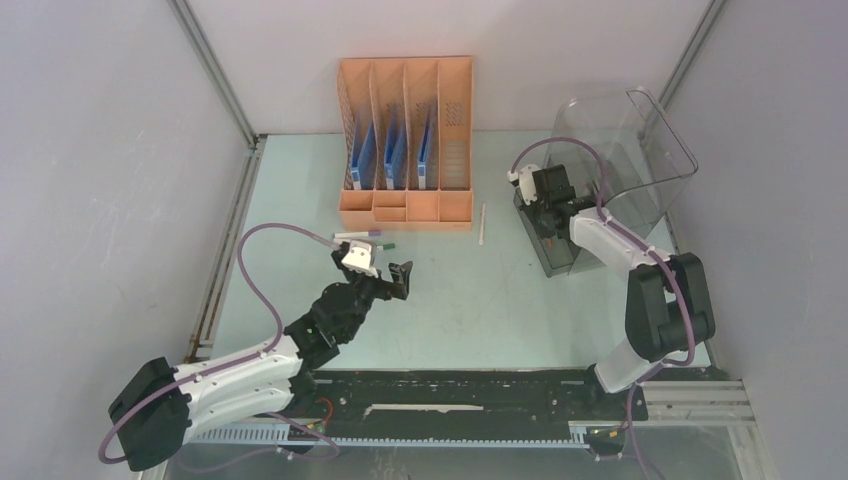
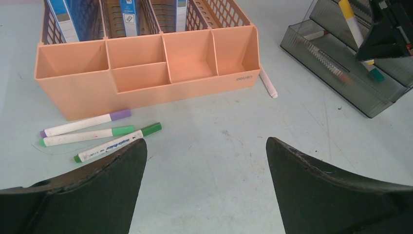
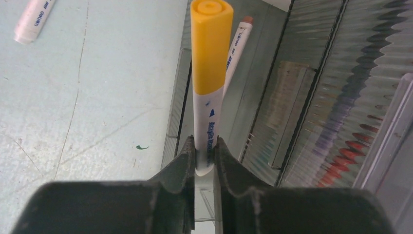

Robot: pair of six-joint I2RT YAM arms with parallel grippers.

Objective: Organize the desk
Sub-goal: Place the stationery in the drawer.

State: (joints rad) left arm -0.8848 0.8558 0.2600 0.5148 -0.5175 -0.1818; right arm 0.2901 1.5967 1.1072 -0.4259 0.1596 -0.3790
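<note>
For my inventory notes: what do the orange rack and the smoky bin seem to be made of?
The orange rack: probably moulded plastic, matte; thin perforated walls. The smoky bin: probably hard plastic, glossy, see-through; reflections on its walls.

The left gripper (image 2: 205, 144) hangs over the desk (image 2: 224, 195), its two black jaws spread wide with nothing between them. Just past them lie three markers (image 2: 95, 134) side by side, one with a purple cap and two with green caps. Behind them, toward the desk's far edge, stands an orange rack (image 2: 146, 63) with blue folders (image 2: 129, 14) in its back slots. A pale pen (image 2: 268, 83) lies just beside the rack's right end. Toward the far right corner sits a smoky bin (image 2: 336, 68). Over it, a tilted yellow-topped marker (image 2: 353, 24) is held in the right gripper (image 2: 372, 46).
</note>
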